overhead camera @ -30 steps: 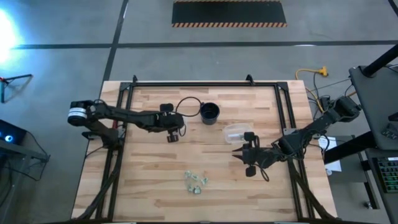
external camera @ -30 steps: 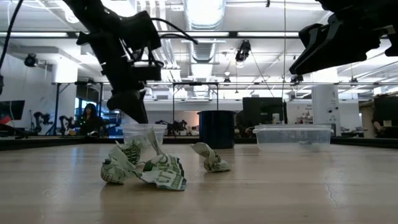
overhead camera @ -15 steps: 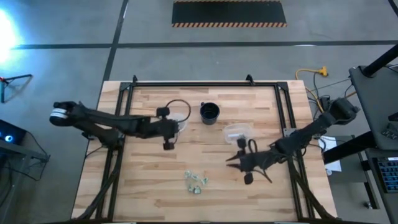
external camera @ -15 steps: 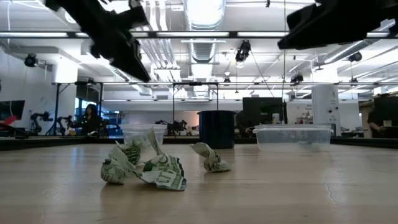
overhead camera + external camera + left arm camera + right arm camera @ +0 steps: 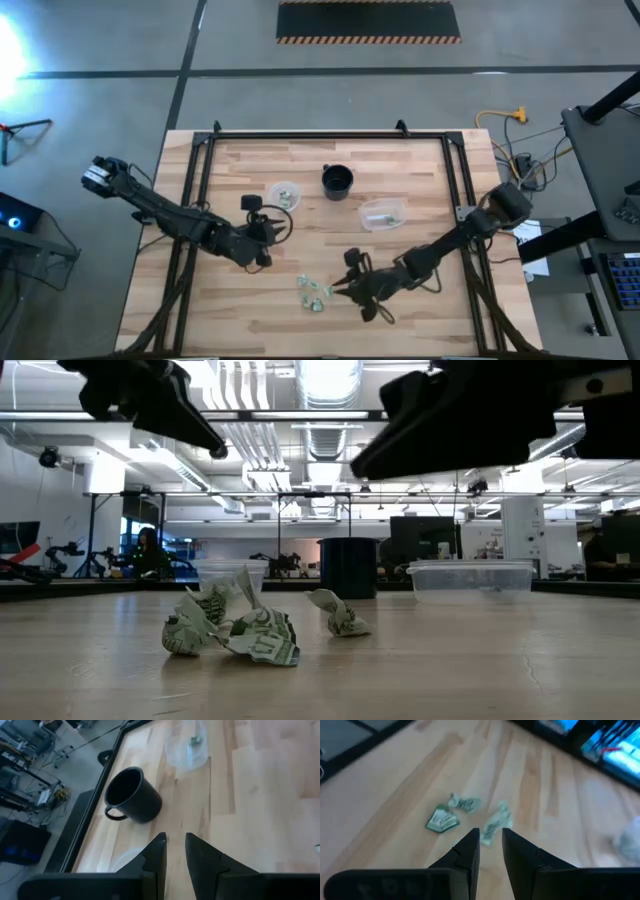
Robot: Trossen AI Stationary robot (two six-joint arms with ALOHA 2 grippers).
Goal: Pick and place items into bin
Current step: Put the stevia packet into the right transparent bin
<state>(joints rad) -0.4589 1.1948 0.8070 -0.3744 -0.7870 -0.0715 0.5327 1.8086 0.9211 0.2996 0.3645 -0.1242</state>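
Several small crumpled pale green and whitish pieces (image 5: pixel 313 292) lie together on the wooden table near its near edge; they also show as pieces (image 5: pixel 232 628) and pieces (image 5: pixel 443 821). My right gripper (image 5: pixel 343 287) hovers just to their right, fingers slightly open, pointing at them; its fingers (image 5: pixel 490 836) touch nothing. My left gripper (image 5: pixel 262 243) hovers slightly open to the pieces' upper left, above bare wood, and shows as gripper (image 5: pixel 175 840).
A clear cup (image 5: pixel 284 194) with bits inside, a black mug (image 5: pixel 337 181) and a low clear container (image 5: pixel 382 212) stand on the far half of the table. The mug (image 5: pixel 132 795) and the container (image 5: pixel 187 747) lie ahead of my left gripper. A black frame borders the table.
My left gripper has moved from above the clear cup toward the near edge, uncovering the cup. My right gripper has travelled from beside the clear container toward the left and the near edge, ending beside the crumpled pieces. The pieces have stayed put.
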